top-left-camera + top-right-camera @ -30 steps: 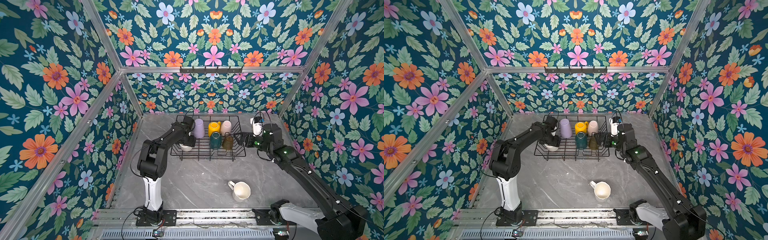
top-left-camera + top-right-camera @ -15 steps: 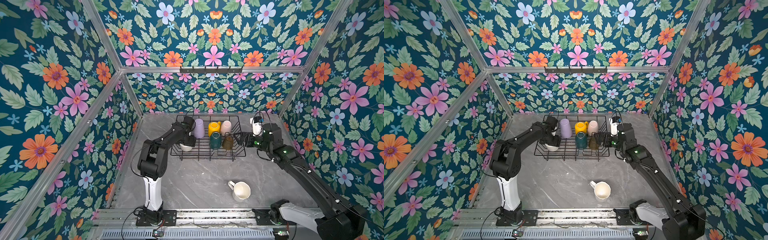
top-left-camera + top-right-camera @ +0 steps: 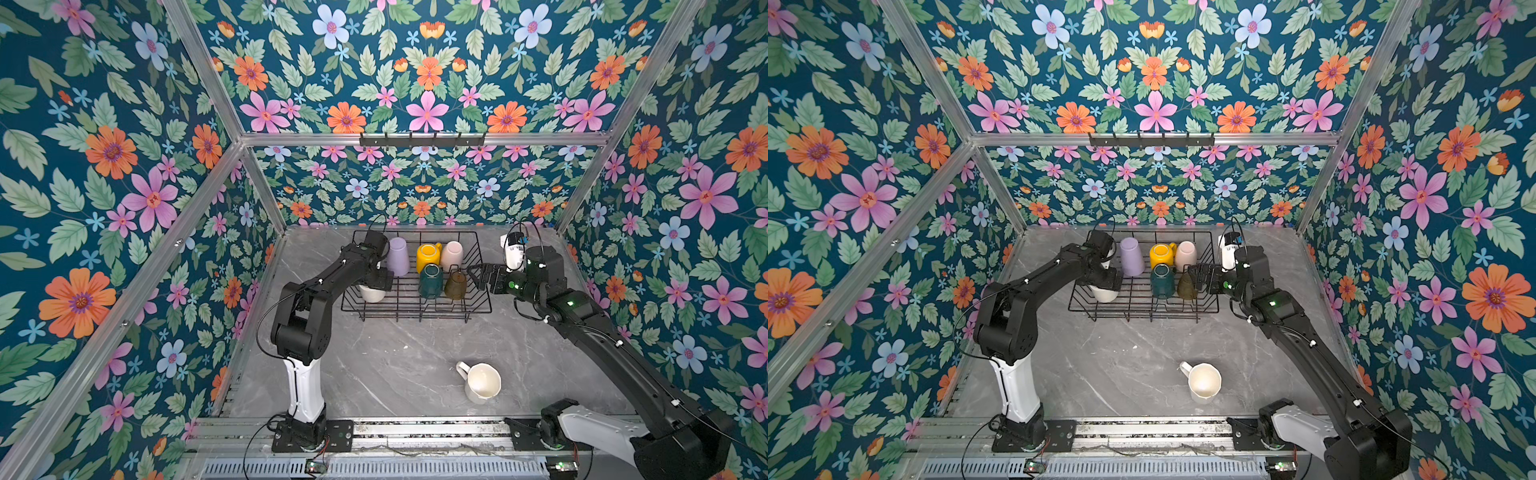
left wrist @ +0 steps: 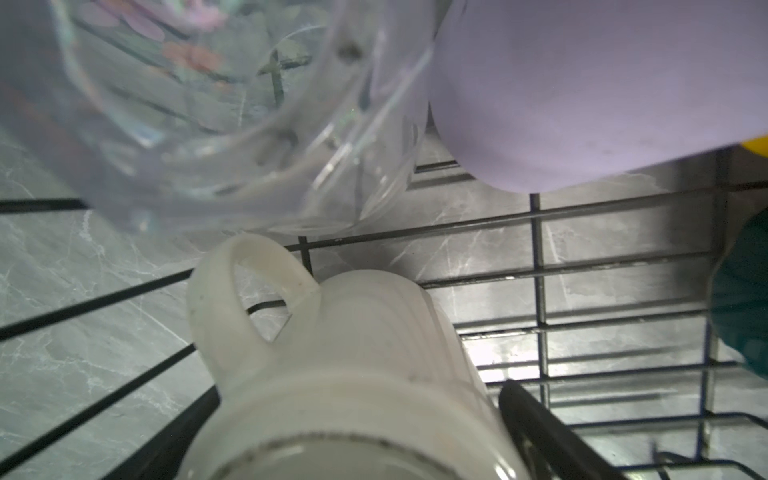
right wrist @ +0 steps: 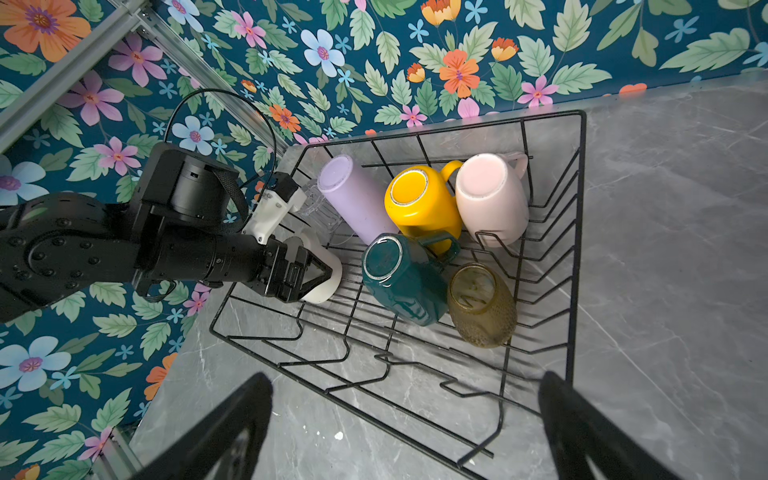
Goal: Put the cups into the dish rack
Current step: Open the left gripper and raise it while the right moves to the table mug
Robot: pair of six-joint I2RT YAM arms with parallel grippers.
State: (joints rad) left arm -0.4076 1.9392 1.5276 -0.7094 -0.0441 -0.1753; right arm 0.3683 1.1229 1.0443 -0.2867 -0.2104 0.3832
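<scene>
White mug [image 5: 322, 293] sits in the dish rack [image 5: 575, 249], inside my left claw [image 5: 316, 266]; gripped or loose, I cannot tell. My right claw [image 5: 405, 378] is open. Six more cups [image 5: 419, 199] are in. One cream mug [image 3: 482, 382] waits on the worktop [image 3: 395, 365] behind my claws.

— How is the light?
— Bright and even from overhead in both top views. I see the straight frame rails bowing near the edges.
— And the wrist views?
— The left wrist view is dim. The white mug [image 4: 365, 332] and clear glass [image 4: 208, 124] blur close up, and glare whitens the table [image 4: 490, 353]. The right wrist view is sharp, and the dish rack [image 5: 577, 232] casts thin shadows.
</scene>
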